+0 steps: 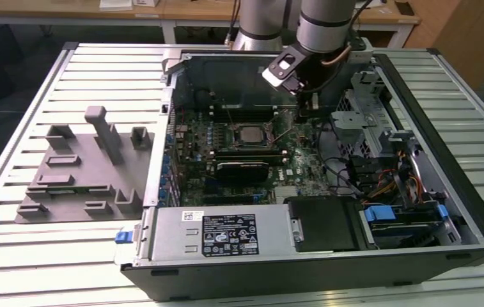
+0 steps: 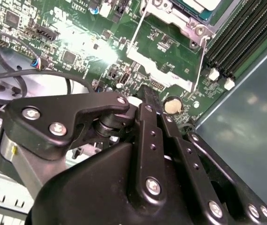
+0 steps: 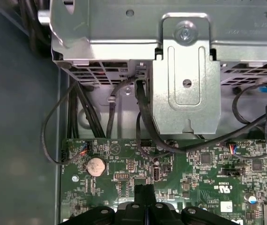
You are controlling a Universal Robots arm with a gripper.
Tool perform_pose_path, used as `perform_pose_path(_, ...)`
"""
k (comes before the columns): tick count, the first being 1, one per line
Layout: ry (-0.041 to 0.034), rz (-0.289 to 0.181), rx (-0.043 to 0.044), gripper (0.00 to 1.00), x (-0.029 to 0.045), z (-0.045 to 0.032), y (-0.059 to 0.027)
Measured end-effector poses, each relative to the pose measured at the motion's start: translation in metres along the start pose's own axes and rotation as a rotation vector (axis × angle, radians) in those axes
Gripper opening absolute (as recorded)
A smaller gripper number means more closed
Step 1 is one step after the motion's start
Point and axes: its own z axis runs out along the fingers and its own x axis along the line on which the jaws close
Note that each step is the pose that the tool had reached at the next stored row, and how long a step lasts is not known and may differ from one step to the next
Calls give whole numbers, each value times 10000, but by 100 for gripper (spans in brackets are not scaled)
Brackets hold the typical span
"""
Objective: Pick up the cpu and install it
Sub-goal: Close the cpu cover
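— Inside the open computer case [image 1: 310, 275], near the middle of the green motherboard [image 1: 305, 160]: cpu [image 1: 249, 135]. Small, flat, square. Silver-grey metal top catching the light, thin darker rim. Lying within the black socket frame [image 1: 229, 136], level with the board.

— How many?

— One cpu, counted. One socket frame round it.

— And the gripper [image 1: 315, 110]?

— One, on one arm [image 1: 327, 25]. Hanging over the board just to the exterior view's right of the cpu, apart from it. Fingers [image 3: 140, 194] pressed together in both wrist views, nothing clamped between them.

— Anything else on the board?

— One round coin cell [image 3: 96, 166], close to the fingertips in both wrist views. White latch tabs [image 2: 213, 74] at the ends of the dark memory slots [image 2: 246, 28]; number of slots hard to tell.

— Off the board?

— One silver power supply box [image 1: 224, 233] with a white label, along the case's near edge. One grey holder block [image 1: 71, 179] on the slatted table [image 1: 20, 256], to the exterior view's left of the case, well apart from the gripper.
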Motion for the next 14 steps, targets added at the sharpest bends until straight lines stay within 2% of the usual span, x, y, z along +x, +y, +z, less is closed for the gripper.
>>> perform_pose_path(14,0,0,0,11,-3,52,-166)
